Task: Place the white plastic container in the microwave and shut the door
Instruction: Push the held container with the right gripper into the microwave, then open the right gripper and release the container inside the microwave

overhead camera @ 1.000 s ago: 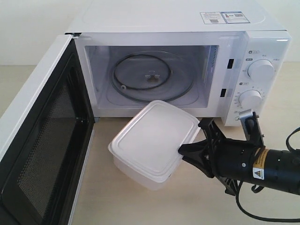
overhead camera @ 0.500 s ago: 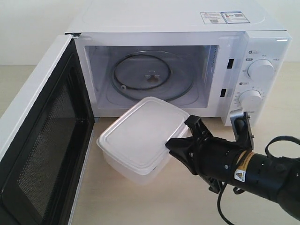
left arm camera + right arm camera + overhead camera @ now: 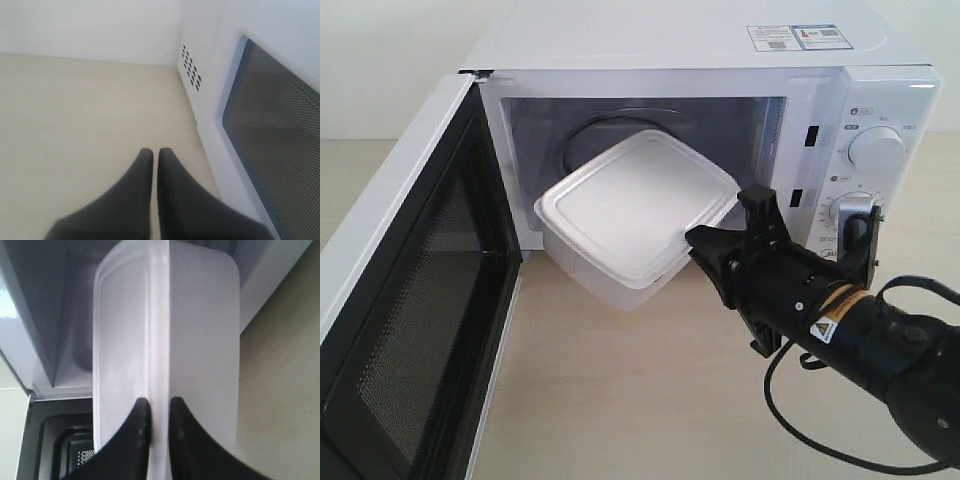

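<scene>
Holds the white plastic container (image 3: 635, 205) clear of the surface (image 3: 620, 400), far end already past the sill of the microwave (image 3: 700, 45), near end hanging outside the opening. Tilts it, near corner lower than far corner. Hides most of the glass turntable (image 3: 582, 135) beneath it. Grips it at the near right corner with the right gripper (image 3: 702, 242), jaws almost together and pinched on the thin lid rim, plain in the right wrist view.

A second ago: low in front of the opening, wholly outside. Now raised and carried forward and leftward into the mouth. Means, by the look of it, lift done and insertion under way. Leaves pushing deeper, levelling, setting down on the turntable, letting go, backing out, then closing up.

Runs the container's left corner just beside the left edge of the cavity frame, so little slack there. Shows more room on the right side and under the cavity roof. Puts the low near corner close over the front sill, a likely snag if driven straight in without levelling.

Finds the door (image 3: 410, 300) swung wide on the left, well apart from the container, its arc over bare surface. Shows the left gripper (image 3: 152, 152) outside that door, beside its mesh window, jaws closed together on nothing.
</scene>
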Available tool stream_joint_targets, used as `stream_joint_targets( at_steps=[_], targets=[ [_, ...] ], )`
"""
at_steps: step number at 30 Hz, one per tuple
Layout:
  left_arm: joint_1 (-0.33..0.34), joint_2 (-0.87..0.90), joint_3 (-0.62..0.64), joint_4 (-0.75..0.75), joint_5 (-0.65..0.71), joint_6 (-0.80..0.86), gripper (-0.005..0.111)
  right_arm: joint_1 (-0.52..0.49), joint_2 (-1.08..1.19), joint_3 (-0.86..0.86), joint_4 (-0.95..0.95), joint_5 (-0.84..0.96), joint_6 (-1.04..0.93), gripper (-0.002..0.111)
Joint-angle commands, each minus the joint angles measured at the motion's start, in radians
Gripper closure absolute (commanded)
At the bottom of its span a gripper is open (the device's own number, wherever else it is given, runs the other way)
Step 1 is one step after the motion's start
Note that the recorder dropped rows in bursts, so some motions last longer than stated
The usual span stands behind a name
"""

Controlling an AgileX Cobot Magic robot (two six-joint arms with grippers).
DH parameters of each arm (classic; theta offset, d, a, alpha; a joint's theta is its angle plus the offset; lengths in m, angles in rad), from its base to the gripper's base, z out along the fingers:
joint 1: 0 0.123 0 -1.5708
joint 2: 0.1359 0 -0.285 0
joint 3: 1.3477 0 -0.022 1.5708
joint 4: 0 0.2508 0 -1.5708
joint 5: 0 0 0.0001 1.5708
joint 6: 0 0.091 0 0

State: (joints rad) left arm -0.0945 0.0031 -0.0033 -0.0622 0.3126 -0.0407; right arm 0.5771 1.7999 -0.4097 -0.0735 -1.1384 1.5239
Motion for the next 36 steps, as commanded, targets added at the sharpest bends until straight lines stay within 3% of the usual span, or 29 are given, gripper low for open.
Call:
stream_joint_targets(
  at_steps=[1,7,11,14,24,36],
  targets=[
    [0.003,-0.003,0.003,-0.001,-0.002,0.004,0.102,0.002,-0.014,-0.073,0.046,0.039,-0.036,0.109],
    [0.003,-0.003,0.003,-0.001,-0.002,0.004,0.102,0.013,-0.012,-0.195,0.182,0.208,-0.112,0.109],
    [0.003,-0.003,0.003,-0.001,-0.002,0.004,0.102,0.084,-0.011,-0.296,0.401,0.359,-0.274,0.109],
    [0.003,-0.003,0.003,-0.001,-0.002,0.004,0.102,0.120,-0.011,-0.350,0.571,0.367,-0.409,0.109],
    [0.003,-0.003,0.003,-0.001,-0.002,0.004,0.102,0.120,-0.010,-0.391,0.698,0.420,-0.482,0.109],
    [0.003,-0.003,0.003,-0.001,-0.002,0.004,0.102,0.131,0.104,-0.494,0.705,0.471,-0.466,0.109]
  ],
)
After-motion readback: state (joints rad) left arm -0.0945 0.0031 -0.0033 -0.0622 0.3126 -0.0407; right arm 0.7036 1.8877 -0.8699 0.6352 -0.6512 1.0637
